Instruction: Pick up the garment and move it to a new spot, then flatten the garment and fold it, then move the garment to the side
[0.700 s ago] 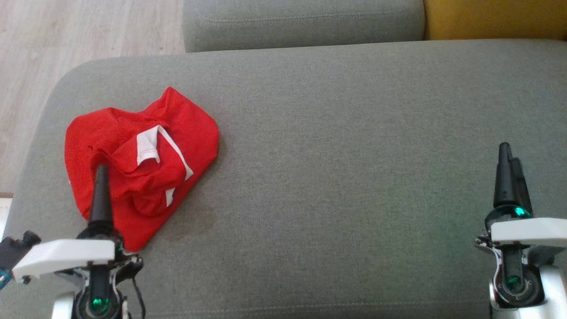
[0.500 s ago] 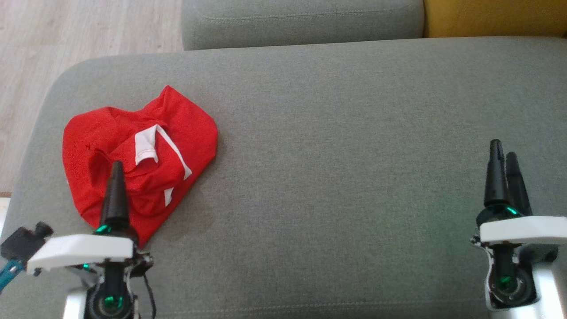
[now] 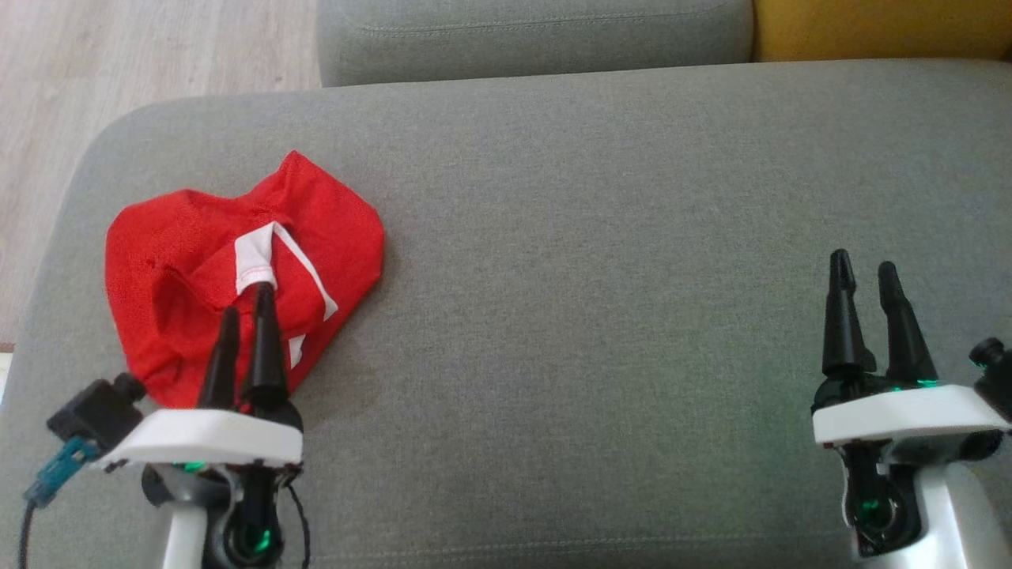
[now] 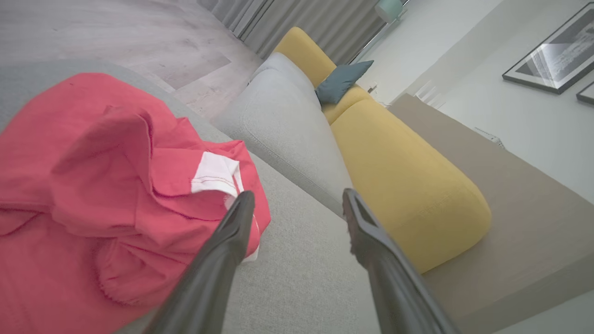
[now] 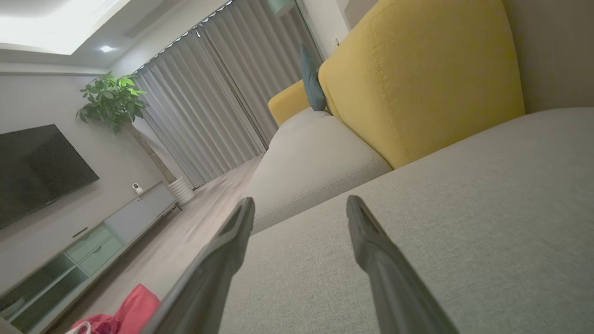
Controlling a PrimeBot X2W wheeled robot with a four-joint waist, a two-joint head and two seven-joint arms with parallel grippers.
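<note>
- Since the garment [image 3: 198, 237] lies in a crumpled heap at the left end of the grey seat [image 3: 593, 276], its outline is hard to read: red cloth is folded over itself, with one white sleeve [image 3: 254, 265] turned up on top.
- Over the heap's near edge hangs the left gripper [image 3: 247, 304], fingers spread and pinching nothing. In its wrist view one finger crosses the cloth's edge and the other stands over bare seat. I cannot tell whether a tip touches cloth.
- At the seat's right end, well apart from the heap, the right gripper [image 3: 863, 265] is likewise spread and empty.
- Handling, as I judge it: light, thin, limp and not fragile. It should sag and trail from any single pinch, and a shallow bite on one layer may slip free.
- Where to hold: for the move, the raised ridge just beside the sleeve offers several layers to bite.
- For flattening, two hem or shoulder corners would serve better, but these are buried in the heap.
- Risk: a low pinch could catch the soft seat along with the cloth.
</note>
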